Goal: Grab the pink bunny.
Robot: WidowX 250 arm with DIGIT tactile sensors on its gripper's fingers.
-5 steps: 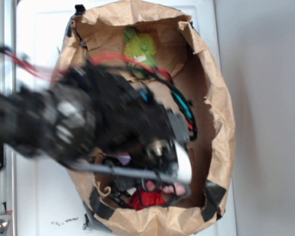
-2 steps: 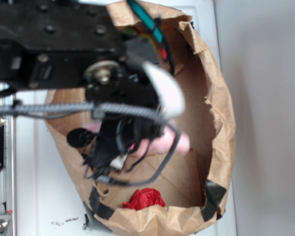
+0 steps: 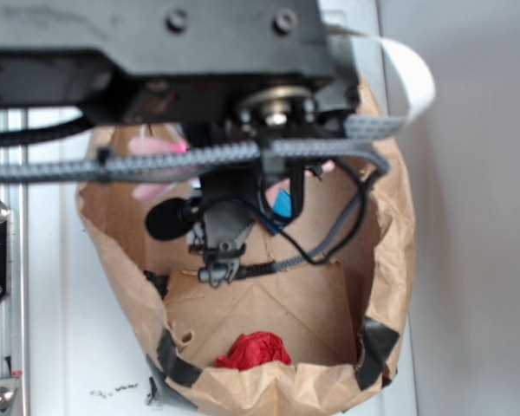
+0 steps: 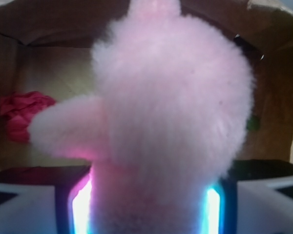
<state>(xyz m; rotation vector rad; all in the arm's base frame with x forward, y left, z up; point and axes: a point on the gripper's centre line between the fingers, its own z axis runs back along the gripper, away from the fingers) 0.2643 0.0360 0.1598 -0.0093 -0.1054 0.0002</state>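
The pink bunny (image 4: 171, 92) is a pale-pink fuzzy plush that fills most of the wrist view. Its lower part is pinched between the two lit jaws of my gripper (image 4: 144, 204), which is shut on it. It hangs above the floor of the brown paper bag (image 4: 53, 73). In the exterior view my arm (image 3: 199, 52) covers the gripper. Only bits of the bunny (image 3: 149, 191) show beneath the arm, over the bag (image 3: 390, 225).
A small red cloth lump (image 3: 254, 349) lies on the bag floor near the front wall, and shows at the left in the wrist view (image 4: 22, 114). A blue block (image 3: 282, 205) shows under the arm. The bag walls stand all round.
The arm has risen from the front of the bag by the red cloth, towards the back and the camera, carrying the pink bunny up with it.
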